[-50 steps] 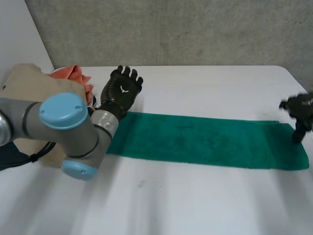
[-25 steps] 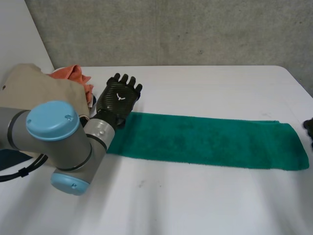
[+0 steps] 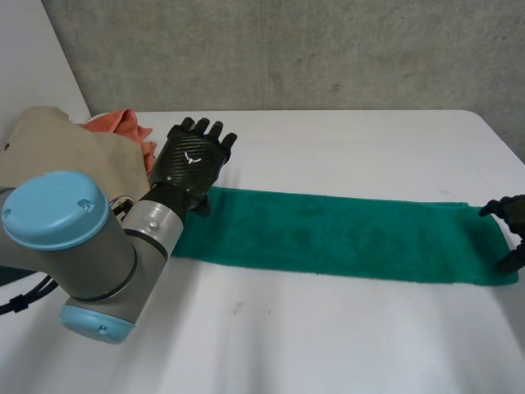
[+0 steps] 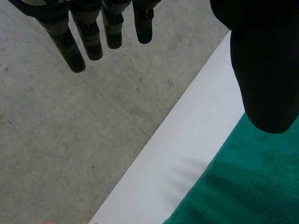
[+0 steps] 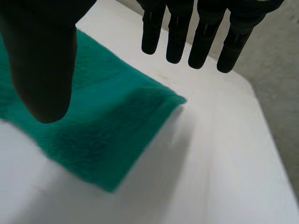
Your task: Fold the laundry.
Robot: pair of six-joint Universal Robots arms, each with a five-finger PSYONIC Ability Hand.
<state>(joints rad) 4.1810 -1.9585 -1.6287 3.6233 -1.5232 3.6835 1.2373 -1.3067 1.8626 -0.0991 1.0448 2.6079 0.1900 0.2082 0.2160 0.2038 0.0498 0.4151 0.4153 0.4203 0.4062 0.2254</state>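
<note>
Left robot hand (image 3: 193, 156) and right robot hand (image 3: 510, 226), both released, bracket the one piece I am working on: a green towel (image 3: 344, 236) lying flat as a long narrow strip on the white bench (image 3: 328, 353). Its long axis runs straight across from my left arm's side to my right arm's side.

The left robot hand sits at the towel's left short end, over the far corner. In its wrist view the fingers (image 4: 79, 42) hang straight past the towel's (image 4: 247, 186) far edge, the thumb (image 4: 261, 70) is spread wide, and nothing is in the grasp.

The right robot hand is at the opposite short end, by the bench's edge. Its wrist view shows straight fingers (image 5: 177, 32) and a parted thumb (image 5: 42, 60), with the end of the towel (image 5: 93, 126) below the palm, ungripped. The left palm is clear of the fabric, and the right most likely is too.

Each short end lies directly beneath its own hand, so neither arm need cross. As I judge it, the coming fold turns on that axis: one end must be pinched and carried along the strip onto the other.

Beyond the left end, a beige cloth (image 3: 57, 148) and an orange cloth (image 3: 123, 127) wait in a heap, apart from the towel.
</note>
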